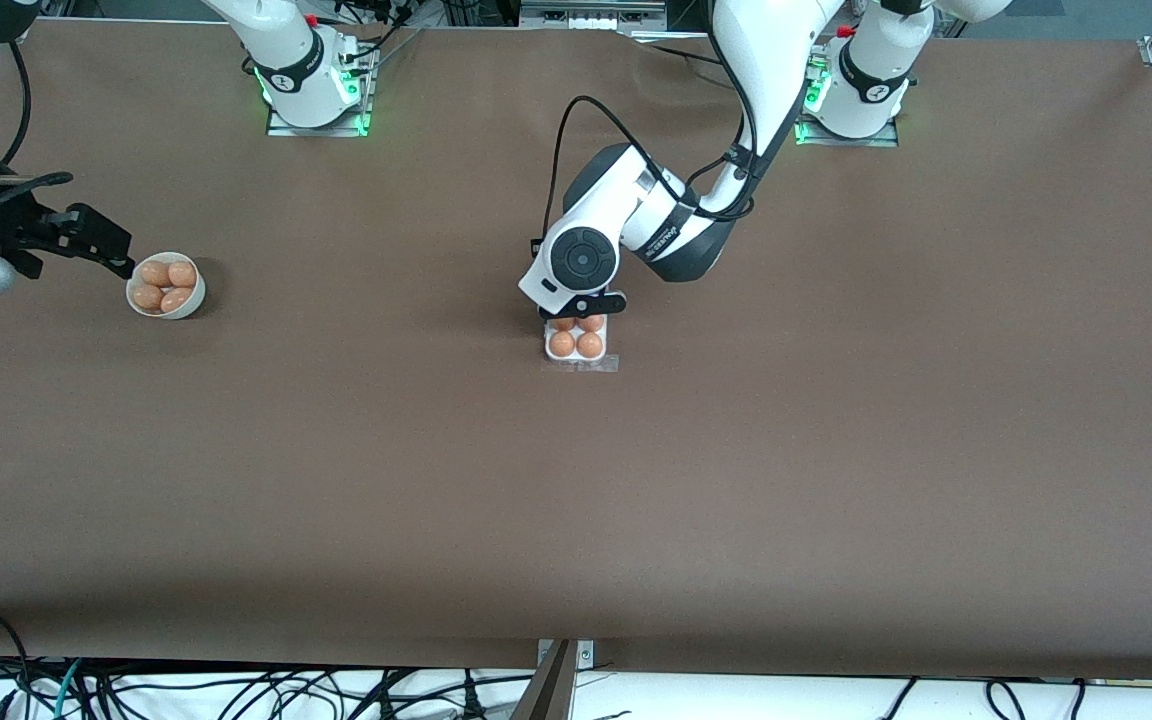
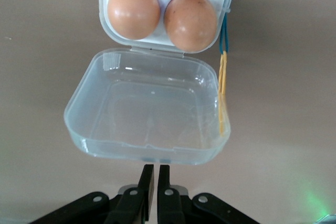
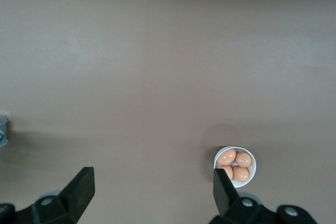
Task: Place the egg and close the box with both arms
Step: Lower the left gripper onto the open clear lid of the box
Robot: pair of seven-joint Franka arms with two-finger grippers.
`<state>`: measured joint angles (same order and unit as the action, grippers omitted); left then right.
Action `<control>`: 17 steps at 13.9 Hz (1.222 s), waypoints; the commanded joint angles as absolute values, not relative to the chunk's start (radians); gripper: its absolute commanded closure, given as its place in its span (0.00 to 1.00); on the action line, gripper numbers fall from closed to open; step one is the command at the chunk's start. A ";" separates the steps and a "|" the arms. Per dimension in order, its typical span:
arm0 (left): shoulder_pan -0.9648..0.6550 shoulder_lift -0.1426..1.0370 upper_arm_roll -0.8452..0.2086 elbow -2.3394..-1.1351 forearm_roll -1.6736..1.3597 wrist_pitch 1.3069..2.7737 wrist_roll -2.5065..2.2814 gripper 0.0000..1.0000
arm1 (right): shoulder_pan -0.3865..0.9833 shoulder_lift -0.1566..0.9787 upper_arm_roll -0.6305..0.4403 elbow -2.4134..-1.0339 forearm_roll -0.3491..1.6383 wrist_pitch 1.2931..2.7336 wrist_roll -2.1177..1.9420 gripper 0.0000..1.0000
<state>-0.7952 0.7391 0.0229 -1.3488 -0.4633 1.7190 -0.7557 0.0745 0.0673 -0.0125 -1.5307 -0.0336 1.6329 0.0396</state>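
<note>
Fingers (image 2: 145, 187) of your left gripper (image 2: 153, 182) are pinching the free edge of the box's (image 1: 581, 345) clear lid (image 2: 147, 111). That lid is open, hinged to the white tray. You are looking at four eggs sitting in the tray, one in each cup, so every cup is filled; the egg (image 2: 190, 21) in the cup by the hinge, on the side where the yellow and blue bands (image 2: 223, 85) run along the lid's edge, is resting upright like its neighbours.

Your right gripper (image 3: 152, 190) is hanging with its fingers spread as wide as they go and holding nothing, well away from the box toward the right arm's end of the table, above the round white bowl (image 1: 166, 285). You are seeing four more eggs lying in that bowl, which makes eight eggs in all. The right arm is waiting there.

Everything is resting on a brown matte table (image 1: 836, 450), with the box near its middle. Two arm bases are standing along the table's edge with green lights glowing at their feet. Black cables (image 1: 266, 695) are trailing over a white strip along the table's edge nearest the front camera.
</note>
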 commanded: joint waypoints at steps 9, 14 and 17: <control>-0.808 0.747 0.037 -1.331 -0.385 1.802 -0.756 0.89 | 0.075 0.067 -0.011 -1.523 -0.032 1.635 0.048 0.00; -0.807 0.749 0.038 -1.330 -0.371 1.841 -0.752 0.89 | 0.075 0.067 -0.011 -1.523 -0.032 1.635 0.048 0.00; -0.802 0.749 0.041 -1.330 -0.348 1.864 -0.747 0.89 | 0.075 0.067 -0.011 -1.523 -0.031 1.635 0.048 0.00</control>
<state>-0.7960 0.7401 0.0307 -1.3487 -0.3863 1.8535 -0.7557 0.0745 0.0679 -0.0125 -1.5307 -0.0336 1.6346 0.0396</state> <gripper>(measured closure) 0.885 0.000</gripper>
